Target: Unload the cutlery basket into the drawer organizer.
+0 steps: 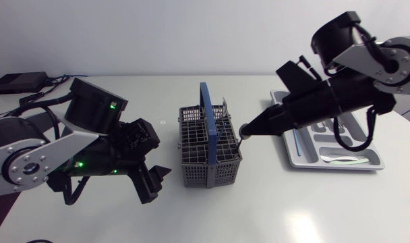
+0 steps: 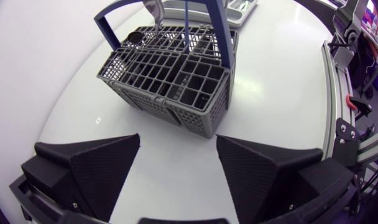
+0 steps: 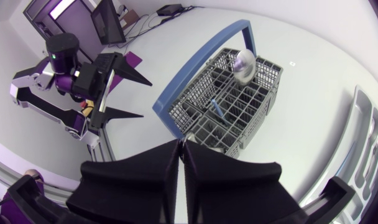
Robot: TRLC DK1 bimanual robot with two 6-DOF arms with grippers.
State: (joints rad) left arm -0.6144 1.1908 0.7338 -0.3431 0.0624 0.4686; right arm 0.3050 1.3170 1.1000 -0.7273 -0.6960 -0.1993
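Where it stands at the middle of the table (image 1: 259,209), the cutlery basket (image 1: 212,172) is a grey grid-walled box of many small cells, spanned by a blue hoop handle (image 1: 206,111). Contents, per the right wrist view: one spoon (image 3: 244,64) standing bowl-up in a cell at the end farthest from that gripper, beside the handle's foot, and one thin blue-handled piece (image 3: 217,107) upright in a cell nearer the middle; the other cells that show look vacant. The drawer organizer (image 1: 326,145), a pale grey tray of long compartments, lies to the basket's right, partly under the right arm. It holds a slim piece with a blue stripe (image 1: 296,142) in one long compartment and a flat silvery piece (image 1: 340,160) in the compartment along its near edge; their kind cannot be told. Left gripper (image 1: 158,183): low over the table just left of the basket, fingers spread wide with nothing between them, the basket ahead of the tips and apart from them. Right gripper (image 1: 243,130): at the basket's right rim, fingers drawn together to a thin slit, a spoon held between them by its bowl end, the basket directly ahead of and below the tips.
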